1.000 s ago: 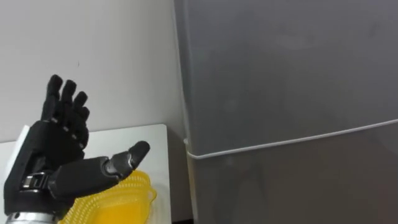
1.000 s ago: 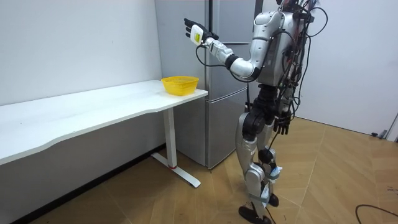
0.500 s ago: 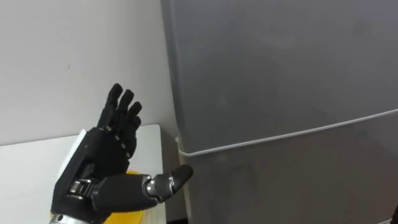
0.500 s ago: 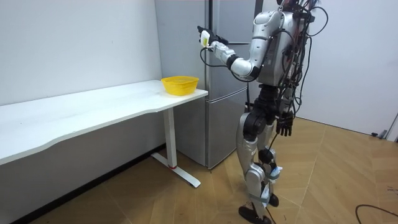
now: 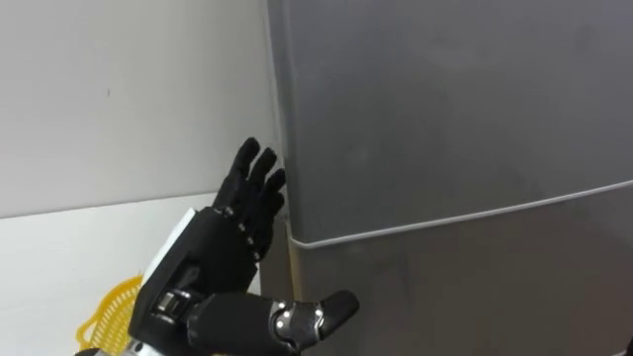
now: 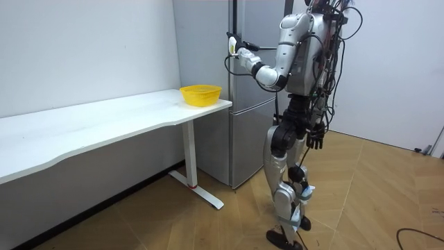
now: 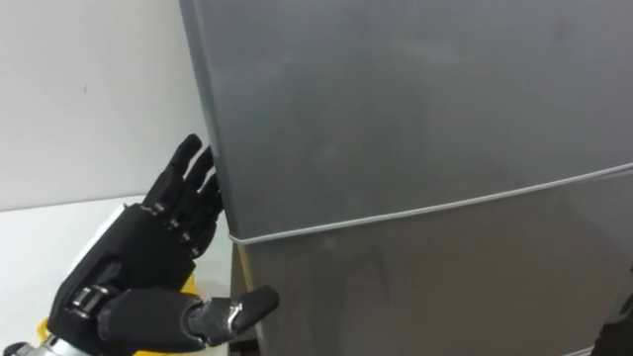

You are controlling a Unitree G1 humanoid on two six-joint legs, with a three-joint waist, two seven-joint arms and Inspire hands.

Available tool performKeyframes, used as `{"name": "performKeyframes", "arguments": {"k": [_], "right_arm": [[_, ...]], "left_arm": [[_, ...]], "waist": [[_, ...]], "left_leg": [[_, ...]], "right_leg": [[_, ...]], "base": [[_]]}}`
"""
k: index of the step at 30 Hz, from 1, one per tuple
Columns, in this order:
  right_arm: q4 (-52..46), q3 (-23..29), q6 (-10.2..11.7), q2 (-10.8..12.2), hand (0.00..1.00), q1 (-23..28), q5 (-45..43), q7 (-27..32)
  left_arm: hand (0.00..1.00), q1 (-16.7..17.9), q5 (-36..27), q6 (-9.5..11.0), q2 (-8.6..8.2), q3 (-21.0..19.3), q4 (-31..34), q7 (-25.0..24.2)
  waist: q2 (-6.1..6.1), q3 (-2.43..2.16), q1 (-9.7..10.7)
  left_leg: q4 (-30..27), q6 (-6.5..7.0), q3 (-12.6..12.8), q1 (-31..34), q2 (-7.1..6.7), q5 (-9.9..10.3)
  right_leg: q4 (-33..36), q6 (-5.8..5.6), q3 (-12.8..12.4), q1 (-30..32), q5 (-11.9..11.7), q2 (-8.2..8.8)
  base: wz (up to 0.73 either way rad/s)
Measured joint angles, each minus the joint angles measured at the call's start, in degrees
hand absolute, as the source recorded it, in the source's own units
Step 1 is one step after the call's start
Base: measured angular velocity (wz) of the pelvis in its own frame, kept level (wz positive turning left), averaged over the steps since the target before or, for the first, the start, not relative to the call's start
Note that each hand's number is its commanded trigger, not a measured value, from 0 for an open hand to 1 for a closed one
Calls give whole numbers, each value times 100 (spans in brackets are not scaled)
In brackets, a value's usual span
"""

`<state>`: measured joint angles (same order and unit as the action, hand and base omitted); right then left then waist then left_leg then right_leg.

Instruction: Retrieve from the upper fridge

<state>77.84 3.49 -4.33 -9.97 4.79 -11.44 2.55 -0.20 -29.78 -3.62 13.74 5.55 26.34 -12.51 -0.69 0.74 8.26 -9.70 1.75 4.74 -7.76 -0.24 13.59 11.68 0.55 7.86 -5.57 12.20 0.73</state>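
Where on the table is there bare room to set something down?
The white table is bare from the yellow basket toward the room view's left. It is crowded only at the end beside the fridge, where the basket sits and the open left hand is at the door edge.

Fridge [image 5: 445, 119]: plain grey, pale seam line. Left hand [image 5: 213, 267]: black. Basket [image 6: 200, 94]: yellow, woven mesh. Desk [image 6: 104, 118]: white. Wall [image 5: 119, 89]: white. Floor [image 6: 374, 201]: tan wood, herringbone.
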Motion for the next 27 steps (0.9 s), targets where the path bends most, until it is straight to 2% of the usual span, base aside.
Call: {"name": "performKeyframes", "arguments": {"k": [5, 9, 10, 11, 12, 15, 20, 21, 25, 26, 27], "right_arm": [[-1, -18, 6, 0, 0, 2, 1, -9], [-3, -228, 6, -18, 0, 13, 12, -17], [-4, -228, 8, -20, 0, 18, 9, -21], [-4, -228, 26, -20, 0, 30, 10, -23], [-4, -228, 47, -21, 0, 37, 11, -24], [12, -225, 108, -23, 0, 56, 10, -26], [8, -222, 127, -23, 0, 111, 1, -23], [5, -222, 126, -22, 0, 119, 1, -24], [-30, -222, 124, -22, 0, 141, -4, -21], [-42, -222, 126, -22, 0, 149, -4, -20], [-51, -222, 127, -22, 0, 153, -3, -19]], "left_arm": [[0, 1, 0, -1, 9, 21, -5, -56], [0, 0, 1, -1, 34, 22, -5, -51], [55, -2, 1, -1, 34, 22, -5, -51], [82, -4, 2, -1, 35, 22, -5, -52], [98, -4, 2, -1, 38, 21, -5, -54], [100, -4, 2, 0, 47, -7, -5, -51], [100, -15, 1, 1, 35, -327, -18, 162], [92, -29, 1, 2, 35, -341, -18, 170], [83, -36, 4, 21, 43, -350, -14, 191], [90, -36, 4, 21, 41, -364, -14, 203], [92, -37, 4, 22, 43, -383, -14, 213]], "waist": [[-4, -5, 43], [-26, -20, 69], [-35, -26, 78], [-38, -28, 79], [-40, -30, 78], [-46, -33, 85], [-58, -38, 89], [-59, -39, 88], [-70, -38, 80], [-74, -35, 86], [-79, -33, 89]], "left_leg": [[5, 0, 57, -61, 15, 0], [4, 0, 76, -55, 22, 0], [4, 0, 79, -54, 22, 0], [4, 0, 87, -51, 23, 0], [4, 0, 95, -49, 23, 0], [4, -1, 125, -48, 27, 0], [3, -1, 124, -17, 29, 0], [3, -1, 124, -17, 29, 0], [5, -1, 126, -20, 26, 0], [5, -1, 129, -18, 26, 0], [5, -1, 130, -16, 27, 0]], "right_leg": [[3, 13, -23, -16, -10, -7], [2, 15, -4, -21, -13, -2], [-4, 15, 4, -30, -13, 4], [-7, 15, 6, -37, -12, 4], [-7, 15, 4, -39, -12, 4], [-9, 15, 5, -43, -12, -6], [-11, 15, 16, -30, -13, -6], [-11, 15, 18, -32, -13, -5], [-11, 12, 22, -41, -15, 2], [-12, 12, 21, -39, -16, 2], [-12, 11, 21, -39, -16, 1]], "base": [[-3], [1], [0], [0], [0], [0], [0], [0], [3], [0], [0]]}}
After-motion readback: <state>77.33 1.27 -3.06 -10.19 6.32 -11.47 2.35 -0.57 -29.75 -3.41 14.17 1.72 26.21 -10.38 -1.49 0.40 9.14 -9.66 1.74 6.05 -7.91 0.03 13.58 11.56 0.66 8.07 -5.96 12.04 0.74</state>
